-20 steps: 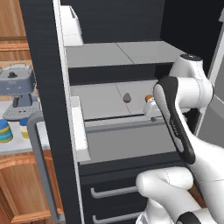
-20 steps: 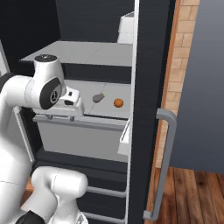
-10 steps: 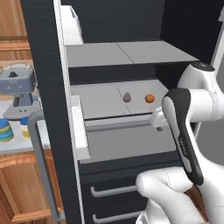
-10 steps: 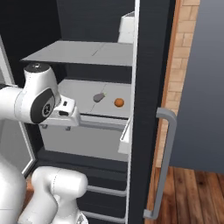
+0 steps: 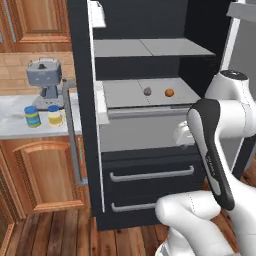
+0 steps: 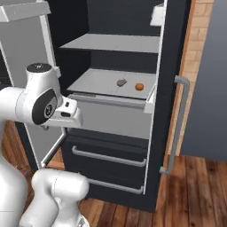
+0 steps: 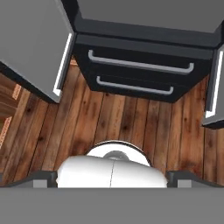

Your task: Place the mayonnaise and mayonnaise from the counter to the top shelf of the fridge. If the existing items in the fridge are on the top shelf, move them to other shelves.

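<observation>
Two mayonnaise jars stand on the marbled counter [image 5: 15,127] at the left: one with a blue label [image 5: 32,116], one pale cream-yellow [image 5: 55,115]. The black fridge [image 5: 82,100] is open. Its top shelf [image 5: 150,47] [image 6: 115,43] is bare. On the shelf below [image 6: 97,84] lie a greyish-purple lump [image 5: 147,91] [image 6: 121,82] and an orange ball [image 5: 169,93] [image 6: 139,87]. My gripper [image 7: 112,178] [image 6: 71,119] hangs in front of the fridge's drawer front, outside the fridge and pointing down at the floor. It is open and holds nothing.
A grey-blue coffee machine [image 5: 45,80] stands behind the jars. The fridge's left door with its grey bar handle [image 5: 70,135] juts out between counter and shelves. The right door [image 6: 175,88] is open too. Two black lower drawers [image 7: 140,65] and wooden floor [image 7: 109,118] lie below the hand.
The whole picture has pulled back from the fridge, so the camera has moved. My arm has drawn the hand out from beside the orange ball to in front of the drawer front.
</observation>
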Tool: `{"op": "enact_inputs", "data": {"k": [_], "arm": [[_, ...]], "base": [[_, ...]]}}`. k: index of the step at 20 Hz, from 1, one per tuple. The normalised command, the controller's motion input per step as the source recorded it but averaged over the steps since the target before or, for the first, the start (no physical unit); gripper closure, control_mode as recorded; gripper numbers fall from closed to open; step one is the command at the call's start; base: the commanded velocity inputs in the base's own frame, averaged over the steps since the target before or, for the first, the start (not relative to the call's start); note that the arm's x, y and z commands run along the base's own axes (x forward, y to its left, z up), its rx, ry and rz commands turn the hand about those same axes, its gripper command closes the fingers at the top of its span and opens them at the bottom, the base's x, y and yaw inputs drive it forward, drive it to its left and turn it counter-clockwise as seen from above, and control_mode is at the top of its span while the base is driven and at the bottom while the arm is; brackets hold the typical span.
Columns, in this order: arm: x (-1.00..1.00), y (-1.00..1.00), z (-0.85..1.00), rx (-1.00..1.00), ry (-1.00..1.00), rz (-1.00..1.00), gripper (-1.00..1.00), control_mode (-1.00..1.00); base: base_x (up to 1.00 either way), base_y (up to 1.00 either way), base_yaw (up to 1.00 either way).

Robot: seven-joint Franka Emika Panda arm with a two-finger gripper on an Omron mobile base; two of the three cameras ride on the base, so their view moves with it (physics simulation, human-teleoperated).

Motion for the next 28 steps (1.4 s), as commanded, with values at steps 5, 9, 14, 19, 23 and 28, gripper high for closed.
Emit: {"op": "enact_inputs", "data": {"k": [5, 9, 14, 19, 23, 28], "arm": [[0.0, 0.0, 0.0, 0.0, 0.0, 0.0, -1.0, 1.0], [0.0, 0.0, 0.0, 0.0, 0.0, 0.0, -1.0, 1.0], [0.0, 0.0, 0.0, 0.0, 0.0, 0.0, -1.0, 1.0], [0.0, 0.0, 0.0, 0.0, 0.0, 0.0, -1.0, 1.0], [0.0, 0.0, 0.0, 0.0, 0.0, 0.0, -1.0, 1.0], [0.0, 0.0, 0.0, 0.0, 0.0, 0.0, -1.0, 1.0]], "base": [[-0.53, 0.95, 0.18], [-0.2, 1.0, 0.15], [0.12, 0.87, 0.04], [0.64, 0.5, 0.0], [0.92, 0.41, 0.0], [0.97, 0.41, 0.0]]}}
